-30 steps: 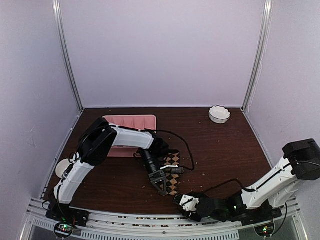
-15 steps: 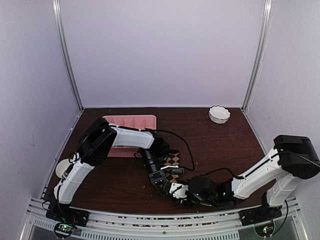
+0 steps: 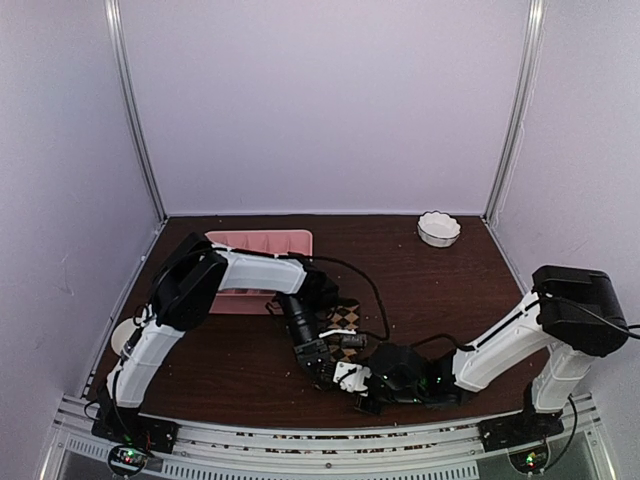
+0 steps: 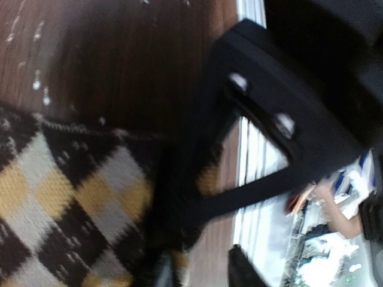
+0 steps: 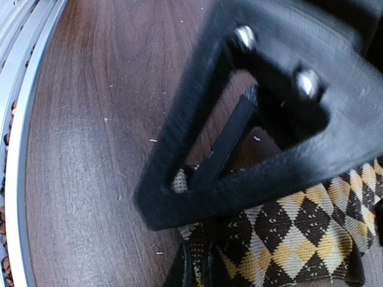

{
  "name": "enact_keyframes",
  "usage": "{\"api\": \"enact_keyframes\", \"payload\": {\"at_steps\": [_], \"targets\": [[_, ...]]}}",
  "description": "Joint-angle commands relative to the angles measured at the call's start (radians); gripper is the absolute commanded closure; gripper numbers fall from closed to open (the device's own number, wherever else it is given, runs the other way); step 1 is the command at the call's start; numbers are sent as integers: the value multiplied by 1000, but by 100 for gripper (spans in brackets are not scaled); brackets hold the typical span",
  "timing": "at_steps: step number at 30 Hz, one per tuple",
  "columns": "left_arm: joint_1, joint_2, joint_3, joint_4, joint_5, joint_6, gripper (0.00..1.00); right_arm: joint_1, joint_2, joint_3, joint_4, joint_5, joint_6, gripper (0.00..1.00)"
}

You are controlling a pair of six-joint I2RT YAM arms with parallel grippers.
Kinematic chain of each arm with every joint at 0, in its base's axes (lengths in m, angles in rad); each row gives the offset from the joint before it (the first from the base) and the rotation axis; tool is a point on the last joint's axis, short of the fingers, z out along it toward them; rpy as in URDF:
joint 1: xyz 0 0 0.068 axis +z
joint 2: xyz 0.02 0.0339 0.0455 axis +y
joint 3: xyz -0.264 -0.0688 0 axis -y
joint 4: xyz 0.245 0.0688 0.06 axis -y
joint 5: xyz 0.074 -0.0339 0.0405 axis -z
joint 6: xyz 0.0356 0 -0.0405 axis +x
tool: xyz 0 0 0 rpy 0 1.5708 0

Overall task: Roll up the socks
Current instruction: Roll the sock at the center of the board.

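From above, we see the two grippers meeting near the front edge of the table [image 3: 450, 290]. The left gripper [image 3: 318, 362] points down at the near end of the checkered sock [image 3: 344, 319], which lies flat around the middle of the table. The right gripper [image 3: 352, 380] comes in low from the right, just beside the left one. A pink tray [image 3: 255, 243] sits toward the back left, and a white bowl [image 3: 438, 229] stands well apart at the back right.

In the left wrist view, the checkered sock [image 4: 66, 203] fills the lower left, flat on the wood. The left gripper's own fingertips show at the bottom edge with a modest gap between them (the picture is blurred), so we read these jaws as partly parted. A black finger of the right gripper crosses in front, its tip down at the sock's edge.

In the right wrist view, the right jaws are pressed together, pinching the edge of the checkered sock [image 5: 299, 233]. A triangular black finger of the left gripper rests its tip on that same edge.
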Motion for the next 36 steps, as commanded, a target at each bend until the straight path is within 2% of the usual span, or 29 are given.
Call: {"api": "enact_keyframes", "payload": {"at_steps": [1, 6, 12, 18, 23, 27, 30, 36], "targets": [[12, -122, -115, 251, -290, 13, 55, -22, -5, -33, -46, -89, 110, 100], [19, -385, -380, 584, -330, 37, 52, -39, 20, -75, -45, -202, 275, 100], [16, -563, -588, 767, -287, 115, 55, -59, 94, -105, -20, -284, 428, 100], [-37, -598, -672, 802, -232, 165, 59, -89, 167, -144, 38, -340, 545, 100], [-100, -589, -717, 895, -356, 181, 58, -112, 202, -163, 61, -378, 574, 100], [-109, -584, -725, 959, -400, 175, 59, -121, 210, -171, 77, -396, 584, 100], [-123, -567, -714, 960, -411, 179, 62, -129, 221, -167, 79, -419, 591, 100], [-132, -520, -689, 930, -422, 172, 78, -139, 224, -169, 89, -430, 600, 100]]}}
